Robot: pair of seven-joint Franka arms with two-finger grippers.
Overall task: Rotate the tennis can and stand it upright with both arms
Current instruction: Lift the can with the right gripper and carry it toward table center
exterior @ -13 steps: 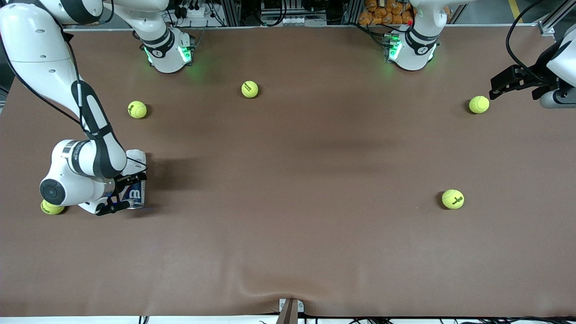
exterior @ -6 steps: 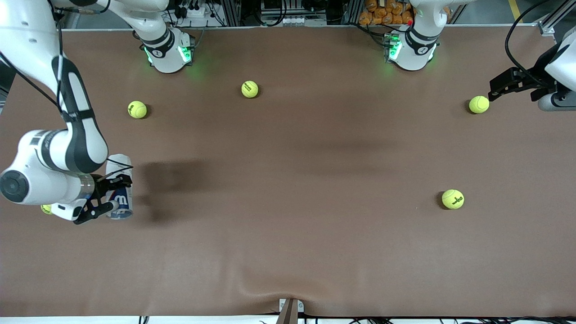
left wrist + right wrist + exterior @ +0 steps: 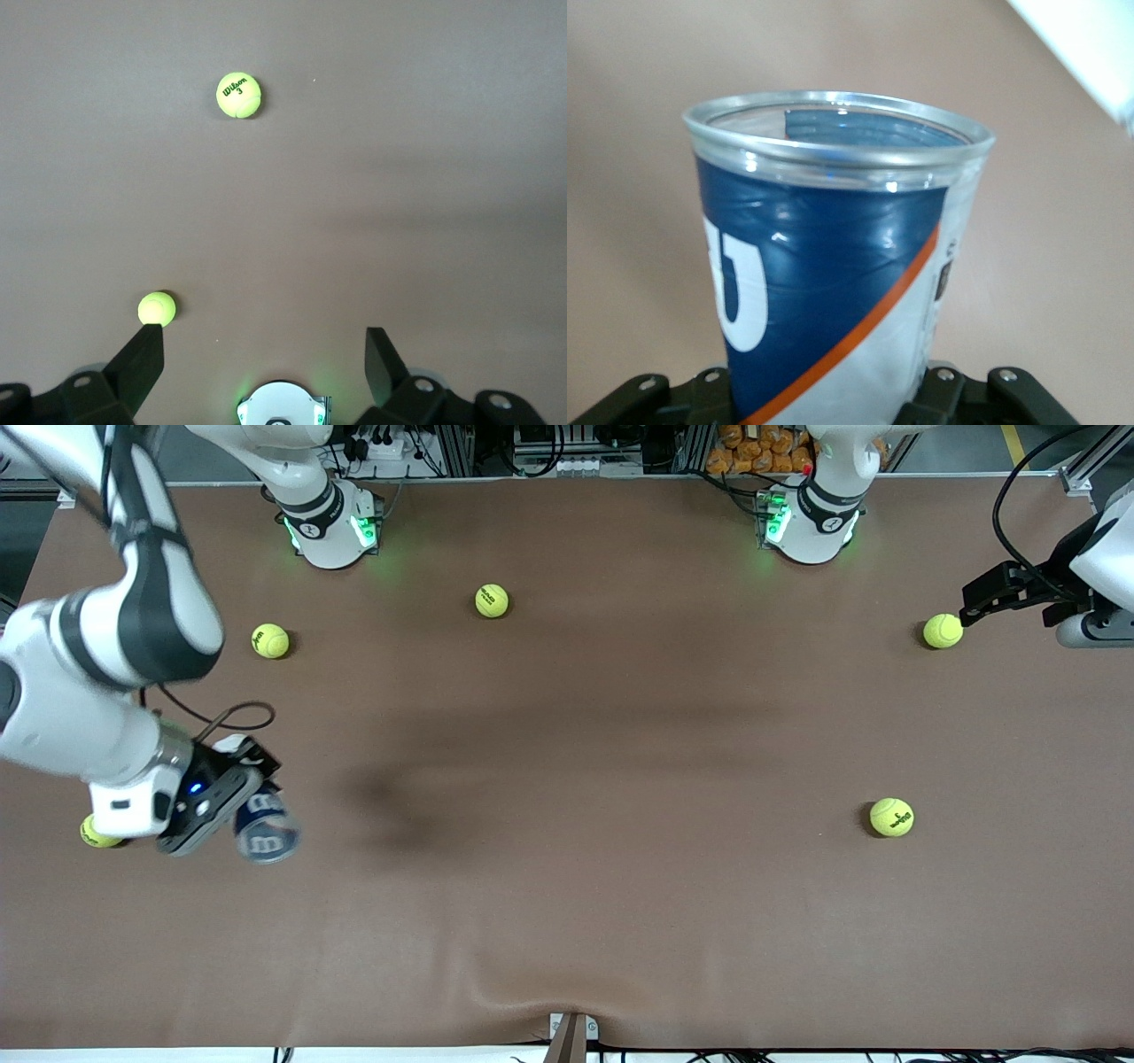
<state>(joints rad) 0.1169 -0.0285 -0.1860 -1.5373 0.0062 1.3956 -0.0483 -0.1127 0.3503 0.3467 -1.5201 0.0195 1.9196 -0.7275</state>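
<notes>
Toward the right arm's end of the table, the right gripper (image 3: 237, 802) hung in the air with the tennis can (image 3: 264, 828) pinched between its fingers, over the brown table (image 3: 567, 886) close to a tennis ball (image 3: 97, 833) that lay partly hidden under the wrist. From the right wrist view the can (image 3: 833, 257) showed its clear rim tipped toward the camera, its dark-blue label with a white letter and an orange stripe, and the fingers pressed against its lower sides. At the left arm's end, the left gripper (image 3: 985, 593) waited with its jaws spread and nothing between them, above a ball (image 3: 943, 631). Its wrist view showed two balls (image 3: 238, 95) (image 3: 157, 308) on bare table.
</notes>
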